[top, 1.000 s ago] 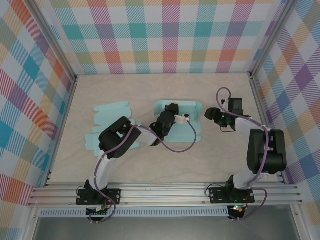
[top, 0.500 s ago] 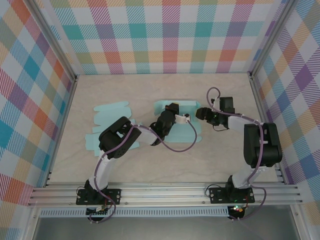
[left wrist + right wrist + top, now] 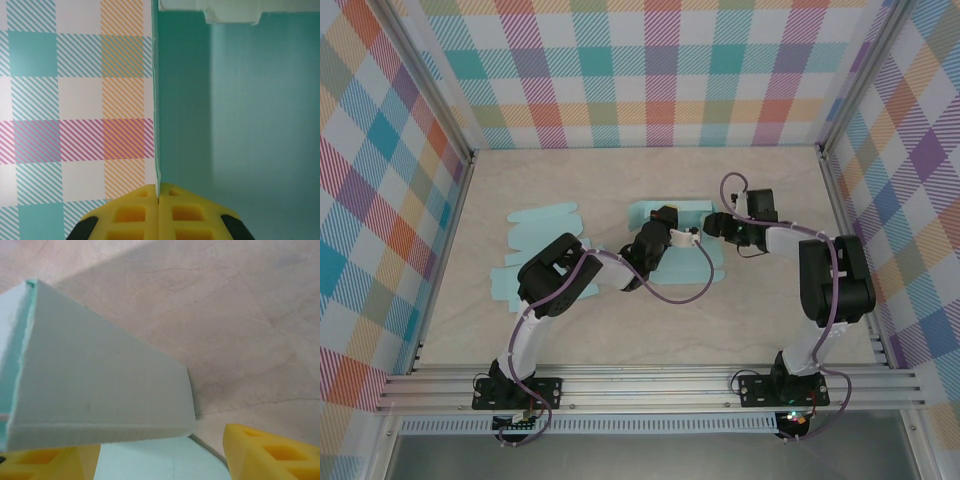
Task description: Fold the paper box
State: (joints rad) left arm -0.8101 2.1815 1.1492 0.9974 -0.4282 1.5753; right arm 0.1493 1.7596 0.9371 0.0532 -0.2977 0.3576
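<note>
Inspection of the work area finds the paper box (image 3: 692, 210) sitting near the middle of the table (image 3: 620, 330), slightly toward the far side, partly erected and not yet closed. The left gripper (image 3: 665, 218) reaches in from the left and sits over the box. In the left wrist view its yellow fingers (image 3: 135, 212) are pressed together on the thin edge of an upright teal wall of the box (image 3: 250, 125), with the teal interior on one side and the plaid enclosure wall (image 3: 75, 100) on the other. This pinch appears intended to anchor the box and hold that wall upright while the other arm works. The right gripper (image 3: 713, 225) comes in from the right and meets the right end of the box, just beside the left gripper. In the right wrist view its fingers (image 3: 270, 452) are spread apart, with a pale, slanting flap of the box (image 3: 100, 375) lying in the opening between them and not clamped. The flap stands raised off the bare tabletop. That placement suggests the right gripper is lined up either to take hold of the flap or to push it inward, and which of the two cannot be determined. Well apart on the left of the table lie flat teal paper blanks (image 3: 542, 218), untouched and partly under the left arm. Assessment: folding is at an intermediate stage, with one wall secured and an end flap yet to be turned in. The main risk is the light card buckling or sliding if the flap is pressed before the anchoring pinch takes the load
</note>
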